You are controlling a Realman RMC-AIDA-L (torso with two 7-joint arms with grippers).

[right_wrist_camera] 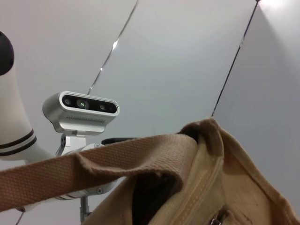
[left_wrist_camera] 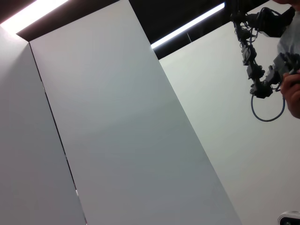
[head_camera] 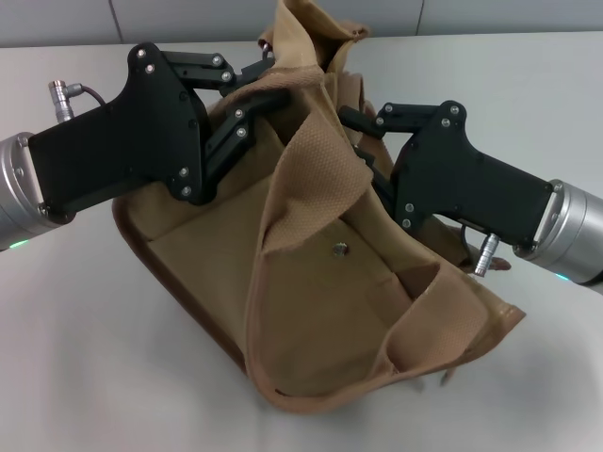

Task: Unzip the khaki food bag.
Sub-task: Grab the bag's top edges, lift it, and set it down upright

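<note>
The khaki food bag (head_camera: 320, 282) stands crumpled and tilted on the white table in the head view. Its front pocket with the metal snap (head_camera: 339, 250) faces me, and a wide webbing handle (head_camera: 311, 160) droops over the front. My left gripper (head_camera: 273, 80) reaches in from the left and is shut on the bag's top edge. My right gripper (head_camera: 363, 141) is pushed in at the bag's top from the right, partly behind the handle. The right wrist view shows the bag's top (right_wrist_camera: 234, 187), a handle (right_wrist_camera: 93, 164) and a zipper pull (right_wrist_camera: 216, 218) at the picture's edge.
The white table (head_camera: 75, 358) stretches around the bag, with a grey wall behind. My left wrist camera (right_wrist_camera: 82, 110) shows in the right wrist view. The left wrist view shows wall panels, a black jointed device (left_wrist_camera: 255, 61) and a person's hand (left_wrist_camera: 293, 93).
</note>
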